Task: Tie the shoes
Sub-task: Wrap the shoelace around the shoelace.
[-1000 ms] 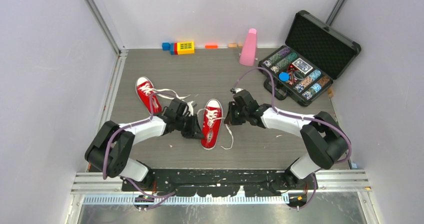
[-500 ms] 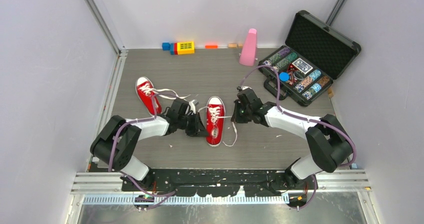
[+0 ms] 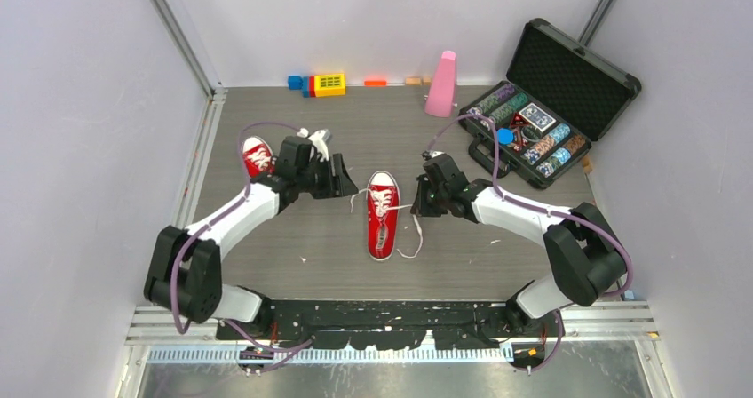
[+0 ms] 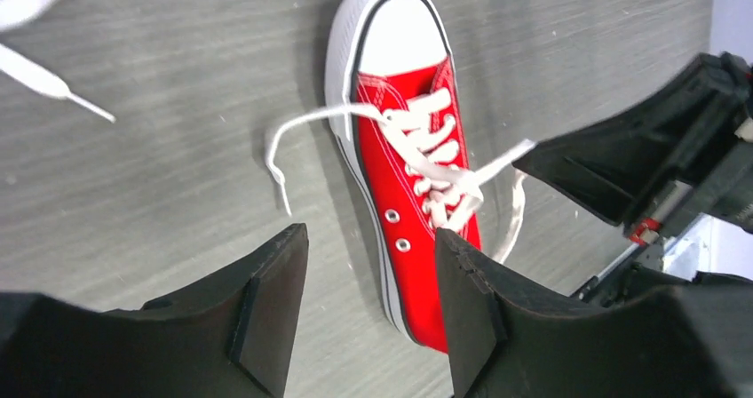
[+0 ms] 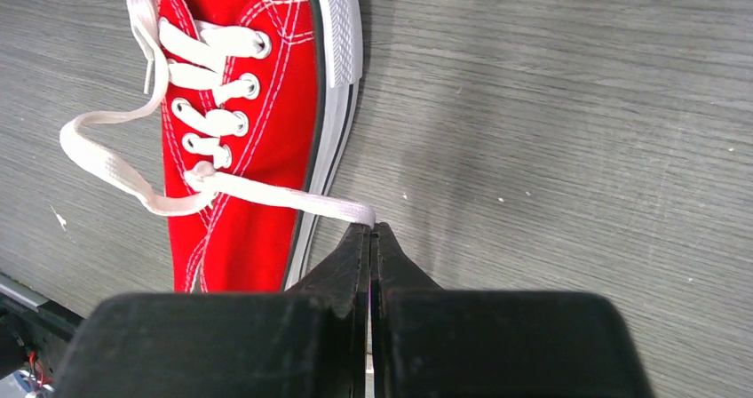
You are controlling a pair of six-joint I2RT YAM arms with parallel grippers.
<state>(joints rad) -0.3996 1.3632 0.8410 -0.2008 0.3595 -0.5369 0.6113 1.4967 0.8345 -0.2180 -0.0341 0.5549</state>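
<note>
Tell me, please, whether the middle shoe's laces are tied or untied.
Untied: no bow; one lace end lies loose on the table, the right gripper pinches the other.

No text, number or brand reads in any view.

- Shoe point(image 4: 408, 176): close in both wrist views; the canvas, toe cap and sole shown carry no legible mark.
- Case point(image 3: 577, 60): a small box point(image 3: 535, 115) among its contents has a printed face, too small to read.
- Yellow block point(image 3: 329, 83) at the far wall: a grid-like pattern on top, too small to tell whether it holds characters.
</note>
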